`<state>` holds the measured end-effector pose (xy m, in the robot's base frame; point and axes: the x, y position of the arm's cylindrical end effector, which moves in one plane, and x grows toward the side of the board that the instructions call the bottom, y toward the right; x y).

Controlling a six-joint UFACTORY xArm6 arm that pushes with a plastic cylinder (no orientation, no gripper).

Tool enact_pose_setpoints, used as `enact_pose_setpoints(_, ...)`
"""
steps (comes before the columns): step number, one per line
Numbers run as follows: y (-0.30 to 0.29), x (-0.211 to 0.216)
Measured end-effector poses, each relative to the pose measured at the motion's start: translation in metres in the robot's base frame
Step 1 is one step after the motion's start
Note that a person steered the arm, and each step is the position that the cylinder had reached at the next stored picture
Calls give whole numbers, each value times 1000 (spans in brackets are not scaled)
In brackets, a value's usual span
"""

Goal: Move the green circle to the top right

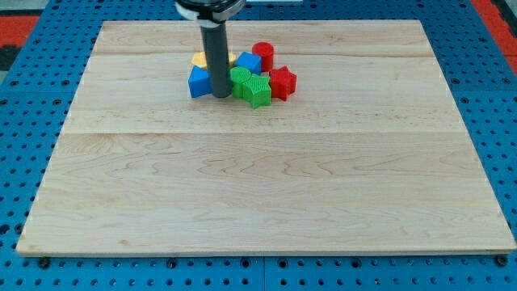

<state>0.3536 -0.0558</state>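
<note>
Several blocks sit clustered near the view's top centre of the wooden board point(266, 186). A green round block point(240, 78) lies in the cluster's middle, with a second green block point(258, 91) just below and right of it. A red star point(283, 82) is at the right, a red cylinder point(263, 54) at the top right. A blue block point(248, 62) sits behind the greens, another blue block point(199, 82) at the left. A yellow block point(202, 58) peeks out behind the rod. My tip point(220, 95) rests between the left blue block and the green round block, touching its left side.
The board lies on a blue perforated base point(24, 162). A red strip point(497, 16) shows at the view's top right corner, another at the top left.
</note>
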Motion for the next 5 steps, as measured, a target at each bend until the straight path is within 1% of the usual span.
enact_pose_setpoints(1, 14, -11)
enact_pose_setpoints(2, 30, -11)
enact_pose_setpoints(3, 31, -14)
enact_pose_setpoints(4, 49, -28)
enact_pose_setpoints(5, 100, -33)
